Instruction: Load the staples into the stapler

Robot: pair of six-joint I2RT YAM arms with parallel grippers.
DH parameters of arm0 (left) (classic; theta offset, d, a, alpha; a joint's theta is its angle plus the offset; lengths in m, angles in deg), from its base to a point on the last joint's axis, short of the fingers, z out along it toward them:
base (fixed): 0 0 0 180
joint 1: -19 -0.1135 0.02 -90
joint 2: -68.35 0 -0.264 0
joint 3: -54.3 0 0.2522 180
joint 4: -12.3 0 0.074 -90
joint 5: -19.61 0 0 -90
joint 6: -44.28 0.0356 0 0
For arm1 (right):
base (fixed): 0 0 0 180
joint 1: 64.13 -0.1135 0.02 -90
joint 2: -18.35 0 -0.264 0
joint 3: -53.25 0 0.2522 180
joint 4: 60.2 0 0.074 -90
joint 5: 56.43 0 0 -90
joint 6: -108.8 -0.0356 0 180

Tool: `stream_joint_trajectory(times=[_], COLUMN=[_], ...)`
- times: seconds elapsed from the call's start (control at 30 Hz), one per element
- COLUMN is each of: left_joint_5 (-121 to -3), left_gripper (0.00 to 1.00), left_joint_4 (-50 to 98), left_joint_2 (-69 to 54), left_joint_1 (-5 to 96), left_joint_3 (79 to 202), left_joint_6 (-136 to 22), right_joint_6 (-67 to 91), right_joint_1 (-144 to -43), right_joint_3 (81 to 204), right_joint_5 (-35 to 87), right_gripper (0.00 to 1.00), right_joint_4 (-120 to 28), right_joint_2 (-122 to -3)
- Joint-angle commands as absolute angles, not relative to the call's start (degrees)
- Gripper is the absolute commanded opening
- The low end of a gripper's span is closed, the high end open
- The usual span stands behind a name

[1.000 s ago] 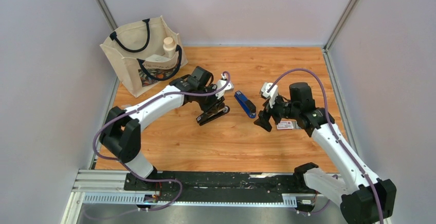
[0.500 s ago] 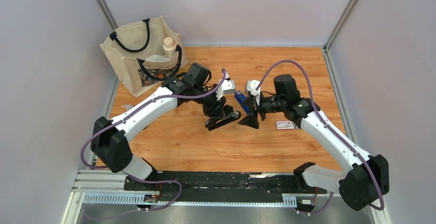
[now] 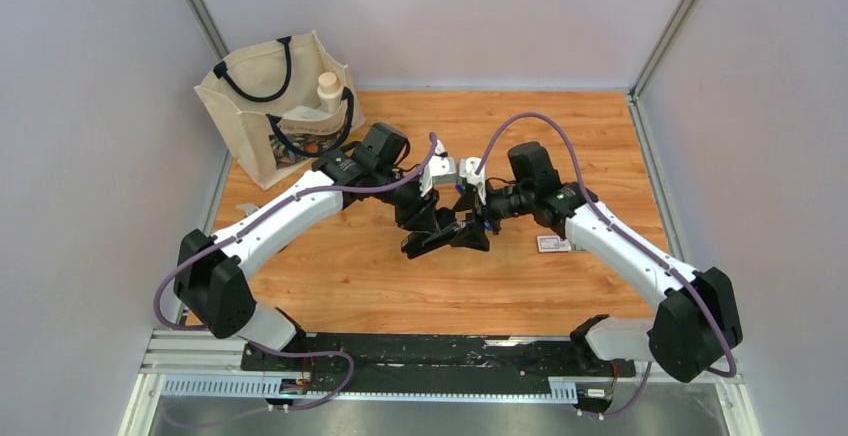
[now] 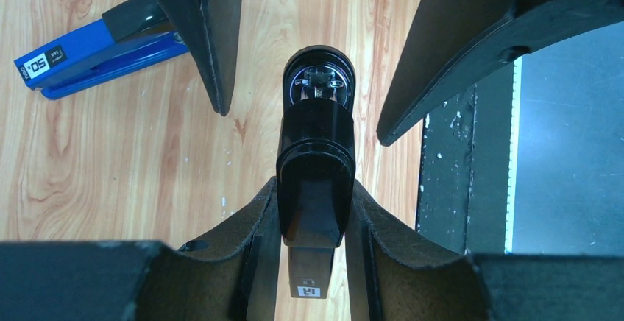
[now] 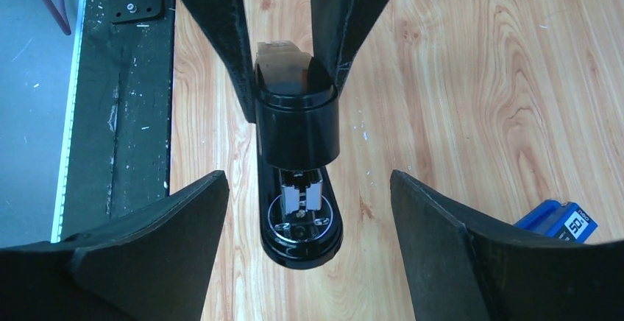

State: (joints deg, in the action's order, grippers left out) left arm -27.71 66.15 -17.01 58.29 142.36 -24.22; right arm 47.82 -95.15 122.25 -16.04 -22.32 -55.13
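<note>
My left gripper [image 3: 425, 224] is shut on the rear of a black stapler [image 3: 437, 238]. In the left wrist view its fingers [image 4: 250, 225] clamp the stapler's body [image 4: 316, 181]. My right gripper [image 3: 472, 231] is open and empty, its jaws wide on either side of the stapler's front end without touching it. The right wrist view shows that front end [image 5: 298, 218] between my spread fingers [image 5: 169, 240], with metal showing under the black cap. The staples' small white box with red print [image 3: 553, 244] lies on the table to the right. No loose strip shows.
A blue stapler [image 4: 96, 56] lies on the wooden table just behind the grippers; its end shows in the right wrist view [image 5: 563, 221]. A cream tote bag [image 3: 280, 106] holding a bottle stands at the back left. The black base rail [image 3: 400, 351] runs along the near edge.
My right gripper has swung left from beside the white box to the black stapler's front end. My left gripper carried the black stapler a little right and nearer.
</note>
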Motion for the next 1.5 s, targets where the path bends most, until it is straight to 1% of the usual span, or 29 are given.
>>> stream_joint_trajectory(times=[0.0,0.37,0.73,0.97,1.1,1.2,1.4,1.47], left_joint_5=[-23.5,-23.2,-23.1,-22.5,-22.2,-22.0,-21.8,-21.5], left_gripper=[0.00,0.00,0.00,0.00,0.00,0.00,0.00,0.00], left_joint_4=[63.9,63.4,63.5,63.6,63.7,63.7,60.6,59.9], left_joint_2=[-13.6,-13.9,-14.4,-14.4,-14.3,-14.3,-13.7,-13.8], left_joint_1=[58.5,58.8,58.8,58.8,58.9,58.8,58.5,58.2], left_joint_3=[142.7,142.2,141.8,141.9,141.8,141.4,140.0,139.8], left_joint_6=[-24.7,-25.2,-25.1,-25.4,-25.0,-24.8,-27.4,-28.1], right_joint_6=[48.4,44.7,43.3,41.2,40.8,40.3,39.3,38.9], right_joint_1=[-95.9,-96.0,-96.0,-95.9,-95.7,-95.2,-93.2,-92.7], right_joint_3=[124.8,127.3,127.8,128.8,128.5,128.0,126.3,125.2], right_joint_5=[-16.7,-20.3,-20.8,-21.2,-20.8,-21.0,-22.6,-22.8], right_gripper=[0.83,0.77,0.78,0.76,0.72,0.66,0.64,0.59], right_joint_4=[-23.4,-23.6,-23.5,-24.3,-25.1,-25.8,-28.0,-29.0], right_joint_2=[-56.4,-60.0,-60.1,-61.5,-61.5,-61.5,-60.4,-59.7])
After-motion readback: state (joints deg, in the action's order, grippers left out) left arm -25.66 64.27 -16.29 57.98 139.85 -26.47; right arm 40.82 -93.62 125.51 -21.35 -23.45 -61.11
